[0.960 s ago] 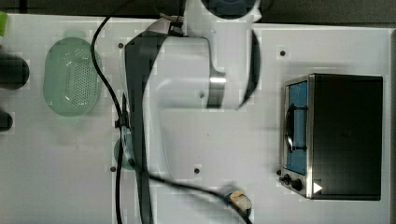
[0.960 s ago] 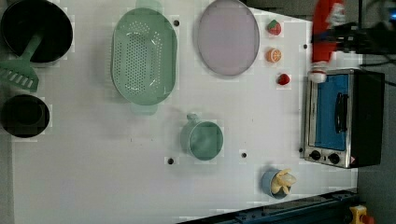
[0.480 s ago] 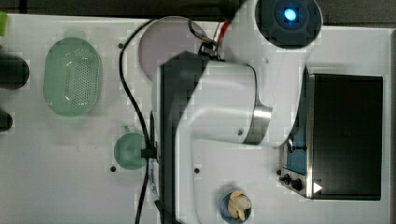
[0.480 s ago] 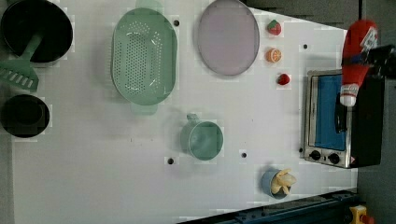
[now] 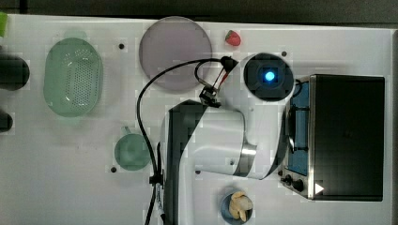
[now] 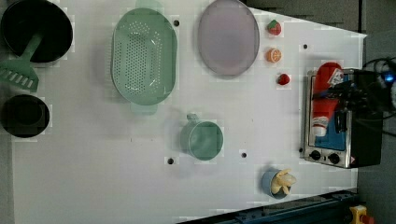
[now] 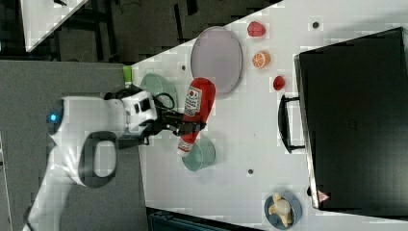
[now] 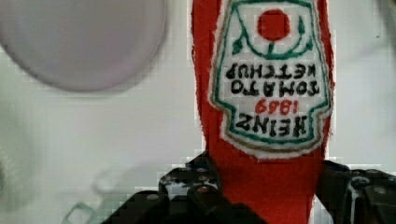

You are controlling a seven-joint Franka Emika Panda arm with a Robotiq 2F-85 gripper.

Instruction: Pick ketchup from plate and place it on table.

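The pick looks done; the soft red ketchup bottle with its stitched white label [image 7: 195, 113] hangs in the black two-fingered gripper [image 7: 188, 126], jaws clamped on its lower body, lifted clear of the white dotted table [image 6: 93, 177]; setting it down remains. The round lilac-grey plate [image 7: 216, 57], beyond the bottle's far end, lies bare; the green cup [image 7: 199, 154] under the gripper looks empty; the perforated green colander [image 6: 144, 56] too; a small blue bowl [image 6: 275, 183] holds pale pieces.
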